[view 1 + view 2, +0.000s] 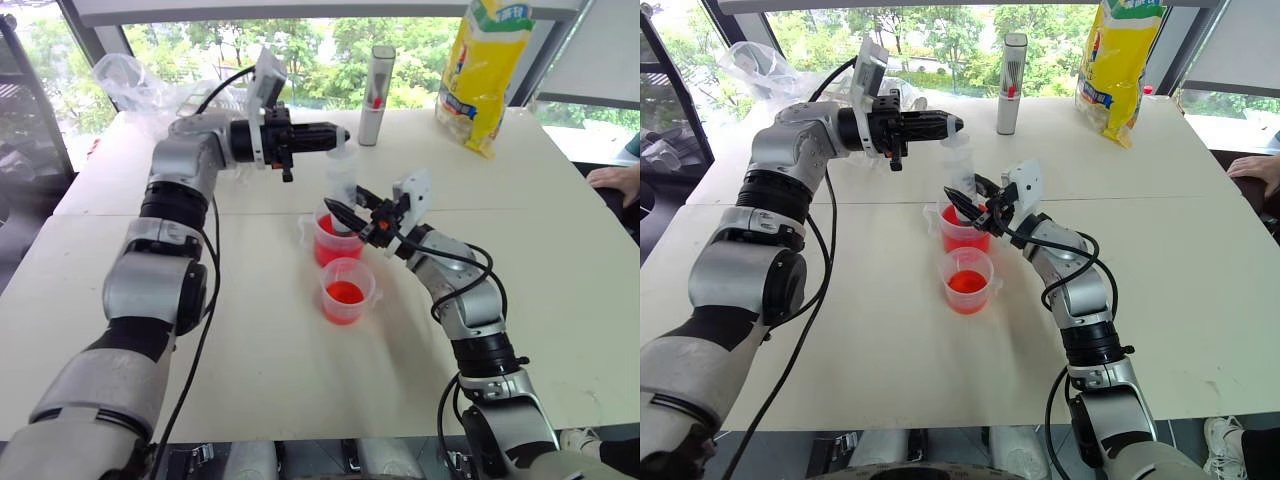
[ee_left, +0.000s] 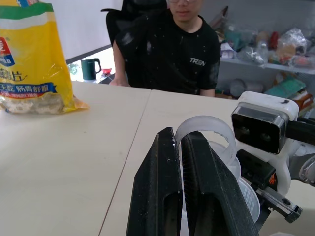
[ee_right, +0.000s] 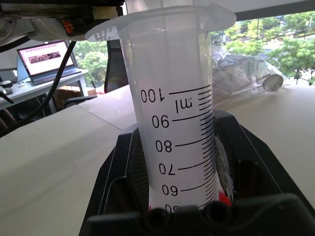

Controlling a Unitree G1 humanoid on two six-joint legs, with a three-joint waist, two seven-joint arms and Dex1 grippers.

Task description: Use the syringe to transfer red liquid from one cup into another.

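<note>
A: Where does the syringe (image 3: pixel 172 118) stand?

B: Upright over the farther cup (image 1: pixel 962 230), a handled one holding red liquid (image 1: pixel 958 222), its tip down inside. That cup sits near the middle of the bench (image 1: pixel 560 300), and the other cup (image 1: pixel 347 290) is just beside it on the side toward the bench's near edge, with a shallow red pool in its bottom.

A: And the pincers?

B: The right gripper (image 1: pixel 345 213) is clamped shut on the syringe barrel low down. The left gripper (image 2: pixel 181 162), lying level above it, has its two fingers pressed together on the plunger's ring at the top.

A: So the step looks like working the plunger?

B: I judge so; whether drawing up or about to, I cannot tell. To do it well, the right arm should keep the barrel plumb with the tip under the surface, while the left moves straight along the barrel's axis, slowly. A sideways pull could tilt the barrel, tip the cup, or suck in air.
</note>
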